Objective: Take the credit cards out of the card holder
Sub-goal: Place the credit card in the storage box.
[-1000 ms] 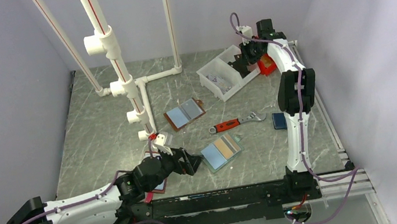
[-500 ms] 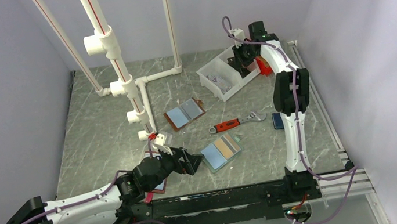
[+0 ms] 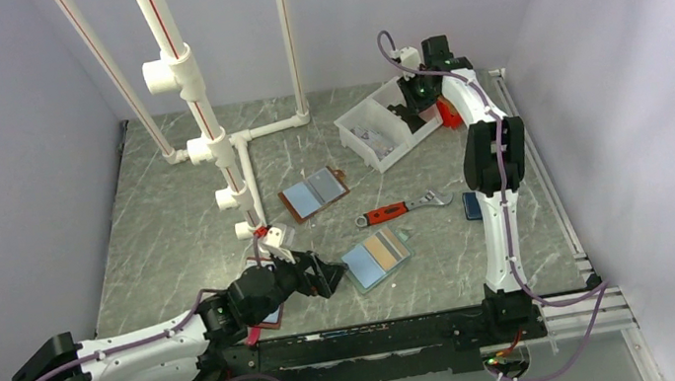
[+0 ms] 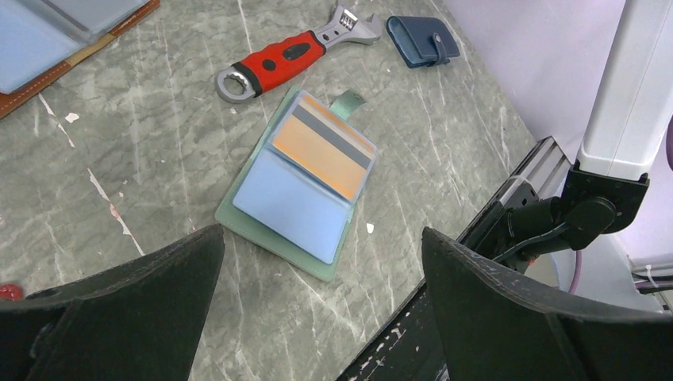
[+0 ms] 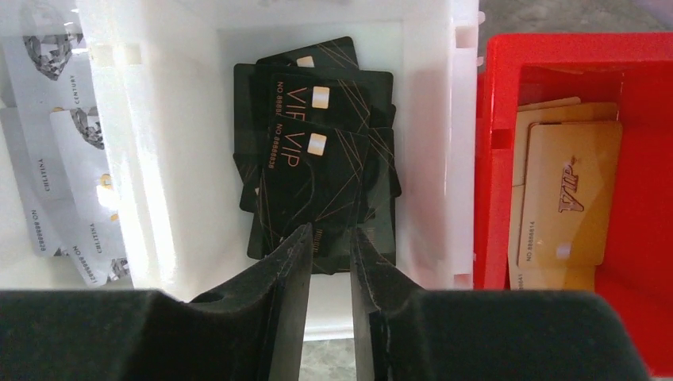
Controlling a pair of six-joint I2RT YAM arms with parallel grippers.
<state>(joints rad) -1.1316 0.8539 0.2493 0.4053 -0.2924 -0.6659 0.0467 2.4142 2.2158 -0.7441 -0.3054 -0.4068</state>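
Left tool (image 3: 323,274) spread wide, held low; right tool (image 5: 328,236) narrowly parted, pointing down

Two tabletop robots: the left arm (image 3: 137,353) and the right arm (image 3: 502,217) wear smooth white shells broken by blocky black joint housings. A lilac cable (image 3: 556,299) trails along each (looping loose near the mounts). They share a black base rail (image 3: 365,341). The fingers (image 4: 119,309) are matte black, finely grained.

Mint-edged card holder (image 3: 376,258) open flat by the bench's (image 3: 170,234) near edge, tan credit card (image 4: 321,147) inside, dark credit cards (image 5: 317,182) heaped in white bin (image 5: 424,159)
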